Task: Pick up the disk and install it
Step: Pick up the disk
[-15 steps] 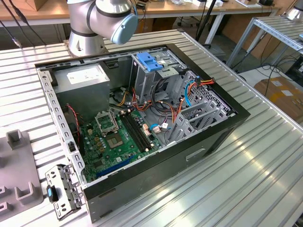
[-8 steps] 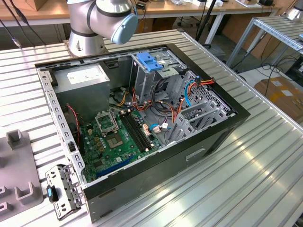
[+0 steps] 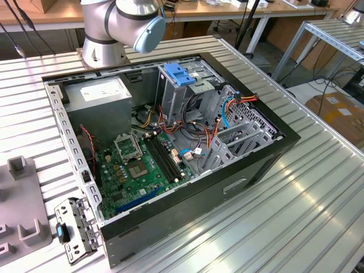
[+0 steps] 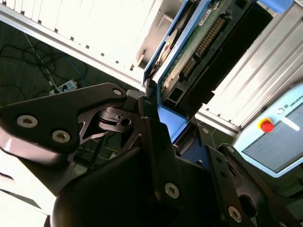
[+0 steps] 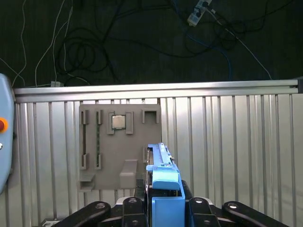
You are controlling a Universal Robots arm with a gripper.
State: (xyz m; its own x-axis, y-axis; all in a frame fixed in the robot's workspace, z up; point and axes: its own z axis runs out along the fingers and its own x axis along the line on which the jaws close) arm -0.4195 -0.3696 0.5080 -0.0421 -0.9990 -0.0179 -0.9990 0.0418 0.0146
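The disk (image 5: 163, 172) stands on edge between my fingers, its blue plastic carrier facing the first wrist view. In the second wrist view the disk (image 4: 191, 45) shows its green circuit board and connector inside the blue frame. My gripper (image 5: 163, 203) is shut on the disk, and its black fingers (image 4: 151, 127) press on the carrier's sides. The disk hangs over the grey fixture plate (image 5: 120, 151); it does not touch the plate. In the exterior view the arm's base and a joint (image 3: 122, 23) stand behind the open computer case (image 3: 170, 142).
The case holds a motherboard (image 3: 142, 165), a grey power supply (image 3: 102, 99) and a metal drive cage with a blue bracket (image 3: 179, 74). A chip (image 5: 118, 121) sits in the fixture plate. A pendant with a red button (image 4: 267, 125) is nearby. Cables lie on the floor (image 5: 142, 38).
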